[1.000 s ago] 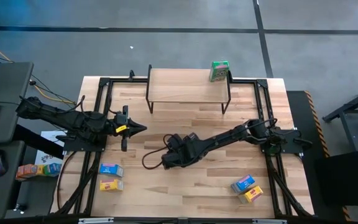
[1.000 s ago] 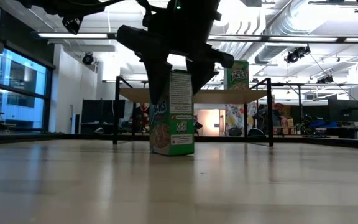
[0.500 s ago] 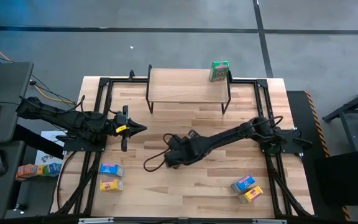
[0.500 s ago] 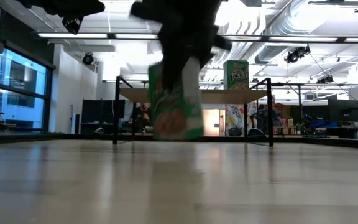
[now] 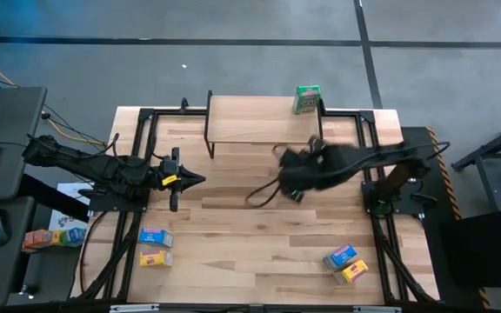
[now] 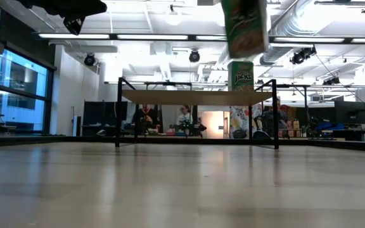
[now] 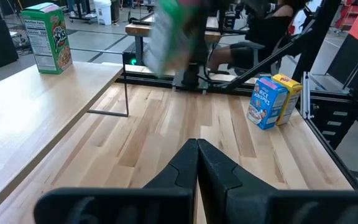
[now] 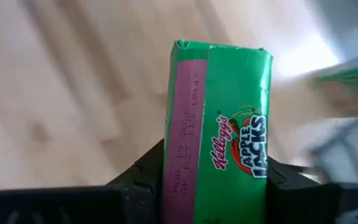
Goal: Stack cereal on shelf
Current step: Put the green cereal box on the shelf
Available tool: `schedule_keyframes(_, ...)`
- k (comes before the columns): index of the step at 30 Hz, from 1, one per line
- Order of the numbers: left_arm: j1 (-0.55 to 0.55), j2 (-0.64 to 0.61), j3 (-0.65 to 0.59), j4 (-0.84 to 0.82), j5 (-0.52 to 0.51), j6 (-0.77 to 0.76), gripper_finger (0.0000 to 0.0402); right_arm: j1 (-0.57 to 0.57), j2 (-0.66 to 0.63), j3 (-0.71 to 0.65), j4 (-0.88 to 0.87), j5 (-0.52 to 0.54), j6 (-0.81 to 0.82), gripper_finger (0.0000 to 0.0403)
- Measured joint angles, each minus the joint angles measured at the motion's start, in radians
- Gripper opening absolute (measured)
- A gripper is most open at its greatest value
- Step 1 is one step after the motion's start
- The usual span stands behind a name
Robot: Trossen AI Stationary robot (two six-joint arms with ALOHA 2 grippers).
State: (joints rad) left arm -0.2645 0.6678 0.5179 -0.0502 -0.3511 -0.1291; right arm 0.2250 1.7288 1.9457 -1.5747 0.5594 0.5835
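Note:
My right gripper (image 8: pixel 219 180) is shut on a green cereal box (image 8: pixel 219 130) and carries it in the air near the shelf's right front corner (image 5: pixel 316 139). In the low view this box (image 6: pixel 246 25) hangs higher than the shelf top (image 6: pixel 195 97). A second green box (image 5: pixel 307 98) stands upright on the shelf's far right corner. My left gripper (image 5: pixel 200 180) waits shut above the table's left side. My right gripper pinches the green box between its two fingers (image 8: pixel 148 171), one on each of two opposite sides. The grip is at the box's end nearest the wrist (image 8: pixel 216 205), and a narrow printed face looks toward the camera. The fingers slant down from above. The box is lifted clear of table and shelf.
A blue box (image 5: pixel 153 236) and a yellow box (image 5: pixel 155 258) lie near the front left. Another blue box (image 5: pixel 340 256) and yellow box (image 5: pixel 353 272) lie at the front right. Black frame rails (image 5: pixel 368 139) run along both table sides. Bare wood lies mid-table.
My right gripper has risen fast from the table's middle with the green box. It has swung toward the far right, up to the shelf's right front corner, rolling its wrist on the way. The box stood on the table a second ago and is now lifted clear above shelf height.

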Motion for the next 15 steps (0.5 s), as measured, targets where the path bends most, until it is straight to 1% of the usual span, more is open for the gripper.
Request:
schedule_keyframes(3,0.0,0.0,0.0,0.001,0.0,0.001,0.0,-0.049,-0.06,0.0,0.012,0.067,-0.083,0.0119)
schedule_keyframes(7,0.001,0.0,0.0,0.0,-0.001,0.001,0.0,-0.157,-0.089,0.001,0.0,0.072,-0.192,0.0119)
schedule_keyframes(11,0.001,0.003,0.0,-0.006,-0.001,0.001,0.0,-0.291,-0.087,-0.023,0.004,0.004,-0.382,0.0119)
schedule_keyframes(13,0.001,0.007,0.0,-0.008,-0.001,0.001,0.0,-0.362,-0.093,-0.049,0.02,-0.022,-0.461,0.0119)
schedule_keyframes(15,0.001,0.011,0.0,-0.006,-0.001,0.001,0.0,-0.432,-0.103,-0.086,0.043,-0.073,-0.534,0.0119)
